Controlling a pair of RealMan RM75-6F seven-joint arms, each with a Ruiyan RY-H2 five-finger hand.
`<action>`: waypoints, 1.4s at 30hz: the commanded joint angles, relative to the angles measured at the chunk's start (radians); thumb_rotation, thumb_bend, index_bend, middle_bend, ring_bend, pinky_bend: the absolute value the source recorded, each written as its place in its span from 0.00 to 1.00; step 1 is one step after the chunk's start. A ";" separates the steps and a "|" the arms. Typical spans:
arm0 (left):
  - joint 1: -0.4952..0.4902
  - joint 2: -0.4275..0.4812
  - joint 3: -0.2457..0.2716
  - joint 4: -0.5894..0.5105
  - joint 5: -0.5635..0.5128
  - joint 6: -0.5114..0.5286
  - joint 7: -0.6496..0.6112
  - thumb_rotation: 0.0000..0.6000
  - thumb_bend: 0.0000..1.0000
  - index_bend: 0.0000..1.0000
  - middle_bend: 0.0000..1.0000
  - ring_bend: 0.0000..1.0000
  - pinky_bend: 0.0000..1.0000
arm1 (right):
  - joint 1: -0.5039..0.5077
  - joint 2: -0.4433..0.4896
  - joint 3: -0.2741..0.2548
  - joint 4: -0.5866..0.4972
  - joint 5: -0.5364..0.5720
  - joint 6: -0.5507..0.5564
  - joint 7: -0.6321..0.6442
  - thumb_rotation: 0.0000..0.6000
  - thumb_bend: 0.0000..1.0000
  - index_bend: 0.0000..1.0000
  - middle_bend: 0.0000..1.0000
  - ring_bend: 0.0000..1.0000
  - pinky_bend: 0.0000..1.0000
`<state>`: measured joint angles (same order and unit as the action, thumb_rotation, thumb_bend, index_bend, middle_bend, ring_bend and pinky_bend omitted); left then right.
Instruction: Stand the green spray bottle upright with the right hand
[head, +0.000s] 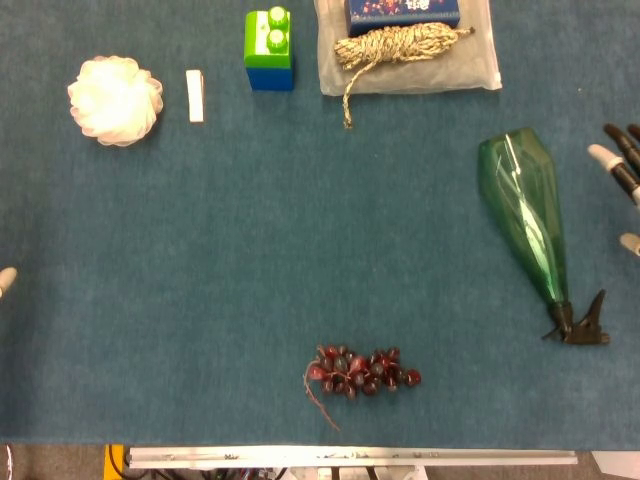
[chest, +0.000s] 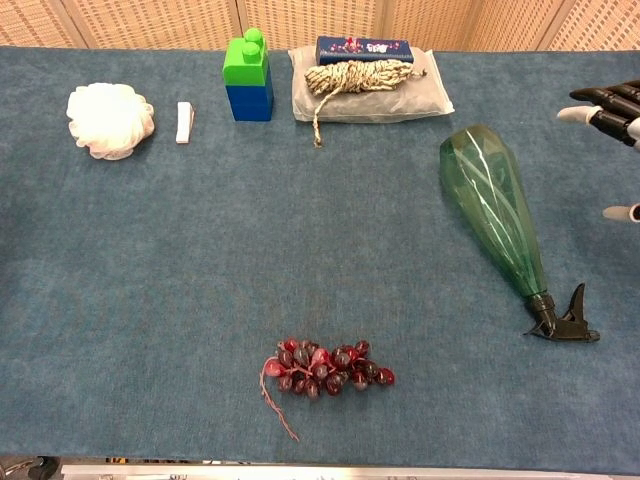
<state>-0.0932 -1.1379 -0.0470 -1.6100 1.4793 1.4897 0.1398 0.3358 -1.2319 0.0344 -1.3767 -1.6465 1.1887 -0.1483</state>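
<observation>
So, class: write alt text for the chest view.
A green spray bottle lies on its side on a blue table, nozzle toward the camera; the right hand enters from the right edge, fingers apart, not touching it. Red grapes lie near the front.

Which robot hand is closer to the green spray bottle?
The right hand, just beside the green spray bottle, not touching. The left hand barely shows at the opposite table edge.
</observation>
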 joint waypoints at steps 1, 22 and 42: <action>0.000 0.000 0.000 0.001 0.000 0.000 0.000 1.00 0.00 0.00 0.00 0.00 0.00 | 0.018 -0.024 -0.002 0.018 -0.003 -0.013 -0.027 1.00 0.00 0.12 0.00 0.00 0.02; 0.000 0.000 0.000 0.000 0.000 0.000 0.000 1.00 0.00 0.00 0.00 0.00 0.00 | 0.119 -0.126 -0.037 0.097 -0.087 -0.041 -0.143 1.00 0.00 0.08 0.00 0.00 0.00; 0.000 0.000 0.000 0.001 0.000 0.000 0.000 1.00 0.00 0.00 0.00 0.00 0.00 | 0.149 -0.166 -0.070 0.085 -0.118 -0.016 -0.116 1.00 0.00 0.08 0.00 0.00 0.00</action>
<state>-0.0934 -1.1381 -0.0475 -1.6094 1.4793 1.4897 0.1396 0.4833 -1.3967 -0.0346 -1.2906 -1.7629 1.1716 -0.2655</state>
